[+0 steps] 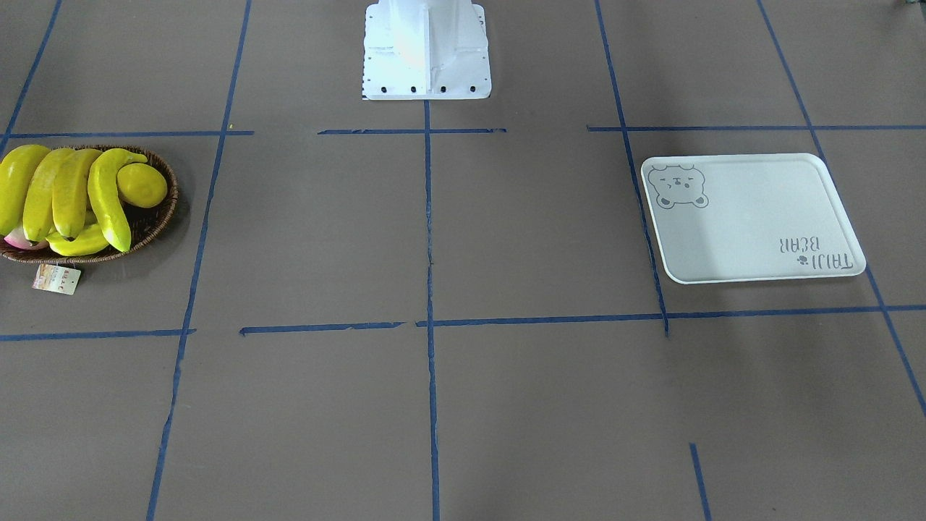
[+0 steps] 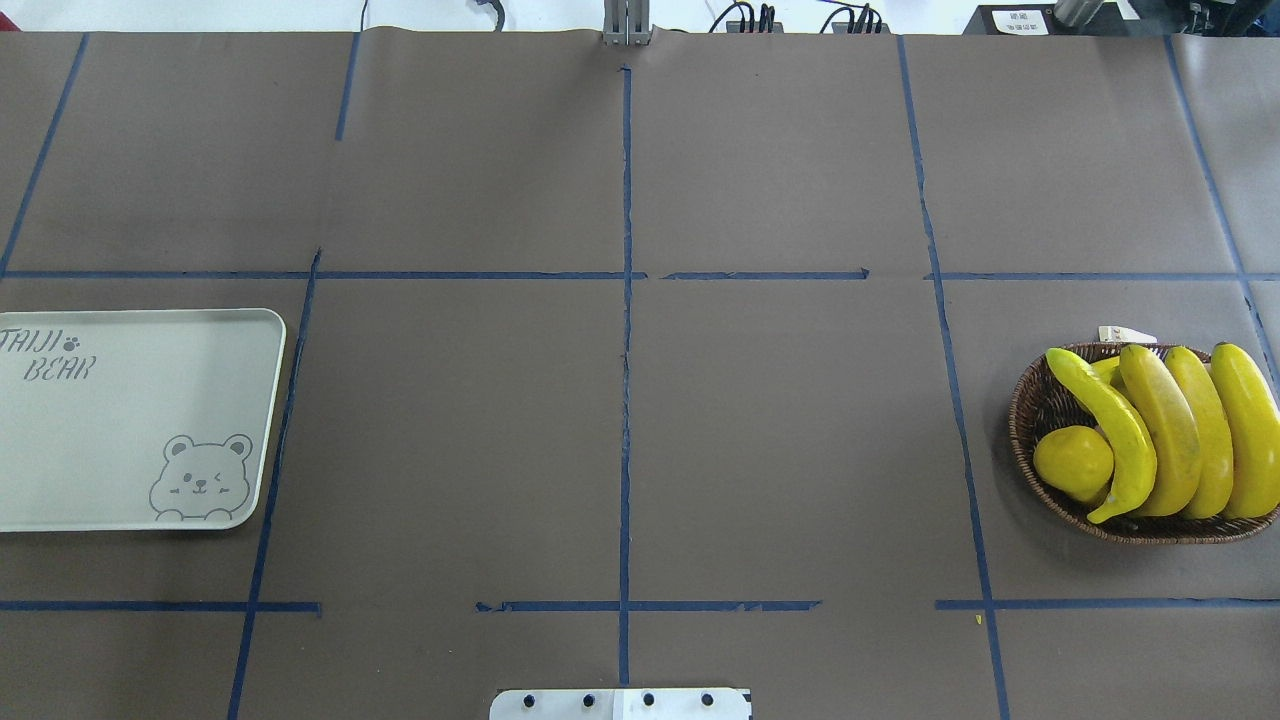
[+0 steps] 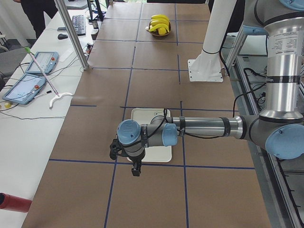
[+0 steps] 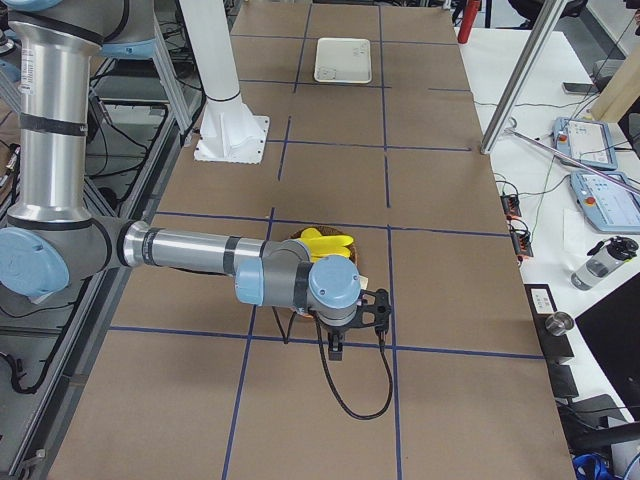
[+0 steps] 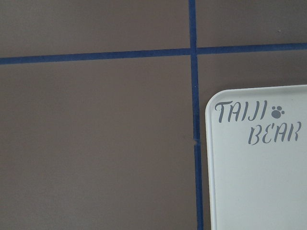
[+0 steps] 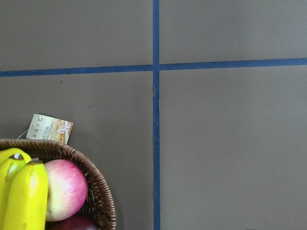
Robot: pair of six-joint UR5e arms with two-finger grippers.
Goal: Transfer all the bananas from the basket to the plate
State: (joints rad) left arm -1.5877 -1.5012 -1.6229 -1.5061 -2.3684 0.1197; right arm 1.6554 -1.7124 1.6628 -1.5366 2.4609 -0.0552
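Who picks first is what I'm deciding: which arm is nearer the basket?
Right. The right pincer hangs close beside the basket; the left pincer is at the table's other end, by the plate.

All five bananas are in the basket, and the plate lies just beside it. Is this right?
No. The five bananas are in the basket, but the plate lies far from it, at the opposite end of the table; the overhead exterior view shows this.

A robotics lab: teach pendants and keyboard beside a tape-gridded worktable.
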